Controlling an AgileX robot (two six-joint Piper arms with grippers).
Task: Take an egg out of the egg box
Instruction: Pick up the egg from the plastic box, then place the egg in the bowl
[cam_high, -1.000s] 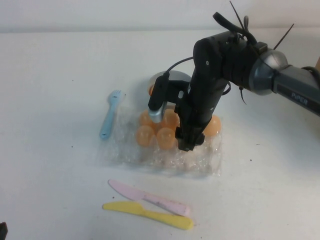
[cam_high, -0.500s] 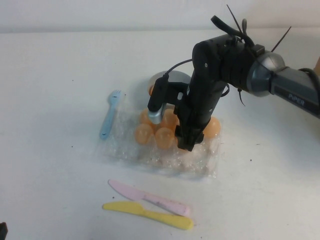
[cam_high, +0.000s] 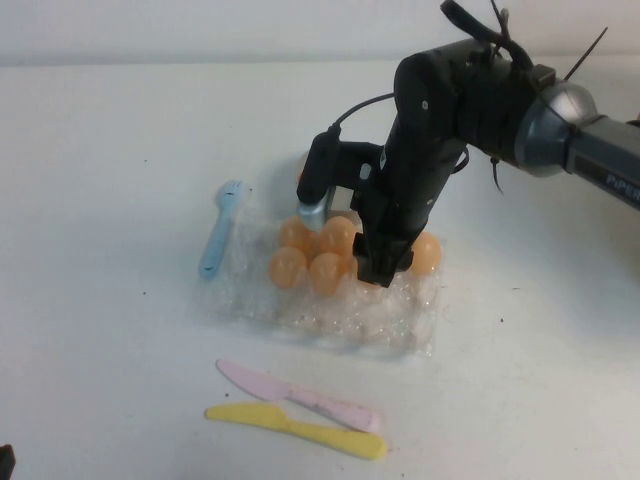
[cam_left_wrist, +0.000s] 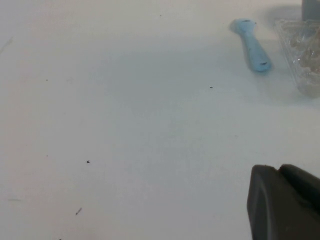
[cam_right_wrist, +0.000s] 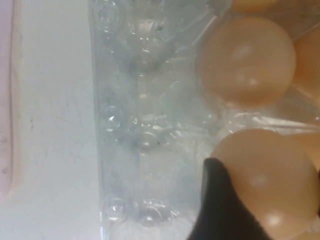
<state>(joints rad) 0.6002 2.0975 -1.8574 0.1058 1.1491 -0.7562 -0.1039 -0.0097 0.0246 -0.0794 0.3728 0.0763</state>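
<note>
Right wrist view shows the right gripper (cam_right_wrist: 260, 210) apparently clasping the egg (cam_right_wrist: 265, 180), at six o'clock in the egg box (cam_right_wrist: 145, 120); smooth, fragile, best held across its middle. Left gripper (cam_left_wrist: 285, 200) parked, empty.

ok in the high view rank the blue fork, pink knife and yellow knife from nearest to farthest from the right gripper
The right gripper is down in the egg box, a fingertip against an egg; the left gripper is parked off to the left.
1. Pink knife, on the near side.
2. Yellow knife, just beside the pink one.
3. Blue fork, left of the box.
</note>
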